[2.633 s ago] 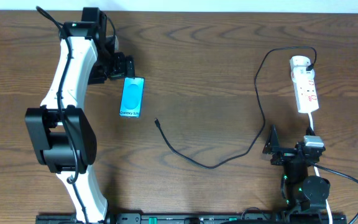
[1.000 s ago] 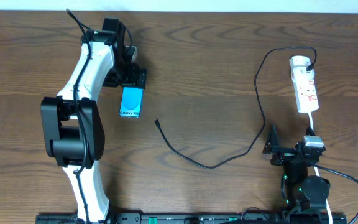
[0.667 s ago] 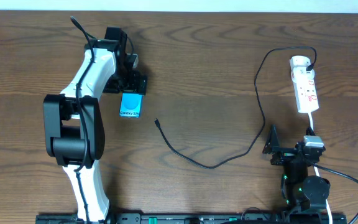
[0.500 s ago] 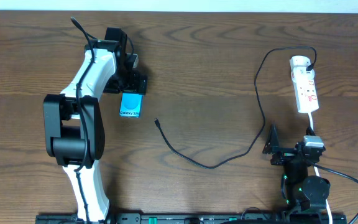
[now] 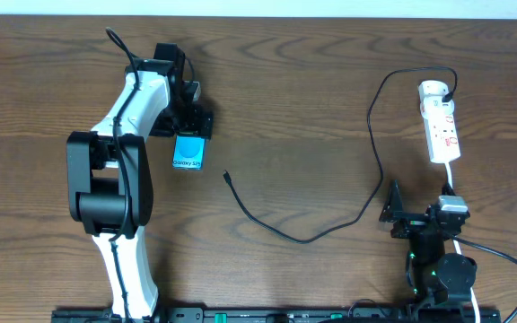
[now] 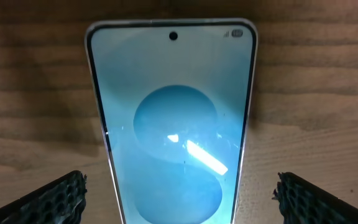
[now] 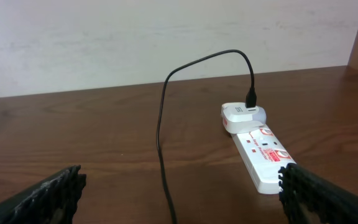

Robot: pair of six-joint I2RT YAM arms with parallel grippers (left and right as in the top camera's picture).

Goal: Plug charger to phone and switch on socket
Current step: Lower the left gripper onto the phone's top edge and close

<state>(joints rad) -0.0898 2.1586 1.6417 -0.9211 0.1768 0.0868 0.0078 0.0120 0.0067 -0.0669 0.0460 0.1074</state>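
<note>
- left gripper (image 6: 180, 198): jaws spread wide, one finger on each side of the phone (image 5: 188, 152), clear of its edges; nothing clamped
- phone lies flat, screen up, at about 10 o'clock from the middle of the table (image 5: 312, 81); long axis runs 12–6; the gripper hangs over its 12 o'clock end; looks lined up to pinch across the width, my guess to steady or turn it so the port faces the cable
- charger (image 5: 303, 238): black cable slack on the wood; plug tip (image 5: 226, 176) lies loose at roughly 4 o'clock from the phone, near but apart; not in the phone, nobody holding it
- the cable's other end loops up to a white adapter (image 7: 244, 115) seated in the 12 o'clock end of the socket (image 5: 442, 130); so only the phone end is left to connect
- socket sits at 2 o'clock on the table, long axis 12–6, white cord (image 5: 451, 179) leaving its 6 o'clock end toward the right arm; can't tell from here if the switch is on
- right gripper (image 7: 182, 196): jaws wide apart, empty; parked at 4 o'clock on the table, its camera looking at the socket; well placed for the switch, or for picking up the cable
- judgement: early stage; neither plugging nor switching done; loose tip needs a grasp close to the plug, else the cable flexes
</note>
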